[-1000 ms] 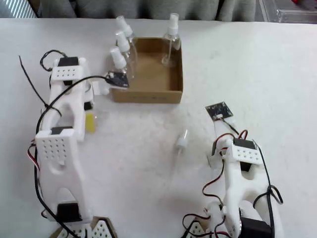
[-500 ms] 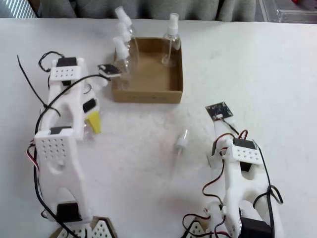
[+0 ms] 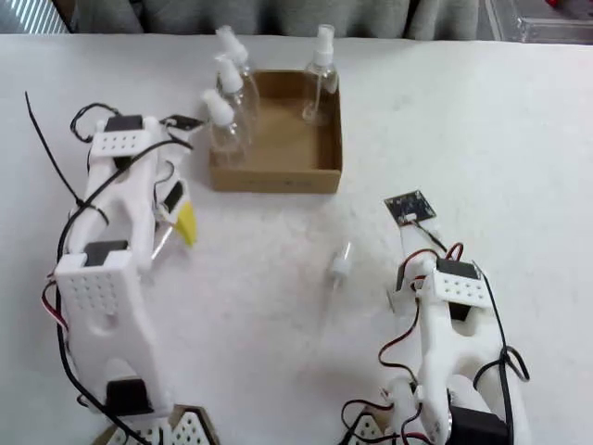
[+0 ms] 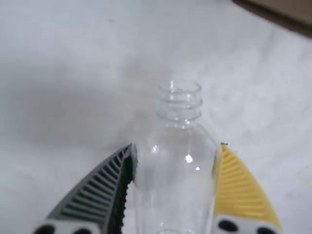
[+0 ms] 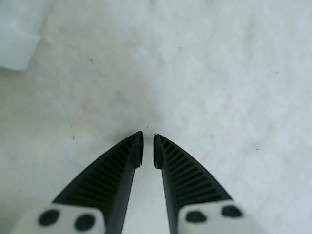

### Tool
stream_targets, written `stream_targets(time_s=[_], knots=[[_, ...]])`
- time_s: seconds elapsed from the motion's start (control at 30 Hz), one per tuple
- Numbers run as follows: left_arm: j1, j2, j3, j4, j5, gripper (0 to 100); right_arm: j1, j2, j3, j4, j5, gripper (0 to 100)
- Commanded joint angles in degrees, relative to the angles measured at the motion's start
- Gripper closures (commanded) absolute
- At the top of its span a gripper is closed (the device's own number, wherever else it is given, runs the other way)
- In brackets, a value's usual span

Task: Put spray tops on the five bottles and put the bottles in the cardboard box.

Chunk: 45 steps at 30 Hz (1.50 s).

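Cardboard box [image 3: 278, 176] sits open-topped on the white worktop [image 3: 482, 120], high view. Three capped bottles [image 3: 229, 88] stand in a row along the box's left wall, spray tops on; whether each stands fully inside the wall cannot be told. Fourth capped bottle [image 3: 321, 79] is upright in the box's far right corner. Loose spray top [image 3: 340, 265] lies on the worktop on the near side of the box, well apart from it, toward its right corner, with its thin tube pointing away from the box. Left arm [image 3: 102, 278] stands to the left of the box. The left gripper [image 3: 178, 218] with its yellow finger is near the box's near left corner, outside it. Right arm [image 3: 443, 306] is further from the box than the loose spray top and to its right. Left wrist view: uncapped bottle [image 4: 178, 105], clear, threaded neck bare, held in the left gripper [image 4: 175, 148]. Jaws are closed on its body, with the grey ribbed finger on one side and the yellow finger on the other, both touching the plastic. A brown edge of the cardboard box [image 4: 287, 12] shows beyond the bottle's neck. Right wrist view: right gripper [image 5: 148, 141] over bare worktop. Jaws are drawn together with only a thin slit between the black ribbed tips, nothing held.
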Motion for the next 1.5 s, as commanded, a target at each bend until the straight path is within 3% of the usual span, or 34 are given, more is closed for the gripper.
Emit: stream_targets(time_s=[0.0,0.47,0.77,0.97,1.13,1.23,1.47], knots=[[0.13,-5.58,1.14,-2.02,1.05,80,-0.57,-0.75,-0.18,-0.66,0.18,98.0],[-5.58,-9.19,2.20,-1.41,6.33,80,-0.48,-0.75,-0.18,-0.66,0.18,98.1],[-5.49,-24.48,21.98,-9.85,9.14,80,-0.48,-0.75,-0.18,-0.66,0.18,97.9],[-4.18,-34.68,35.08,-16.00,15.56,80,-0.48,-0.75,-0.18,-0.66,0.18,97.9],[-3.82,-36.00,37.01,-17.49,25.67,80,-0.48,-0.75,-0.18,-0.57,0.18,97.9],[-2.86,-35.91,37.54,-17.67,27.60,80,-0.48,-0.75,-0.18,-0.48,0.18,98.0],[1.27,-36.44,44.31,-19.43,27.78,63,-0.48,-0.75,-0.18,-0.40,0.18,98.1]])
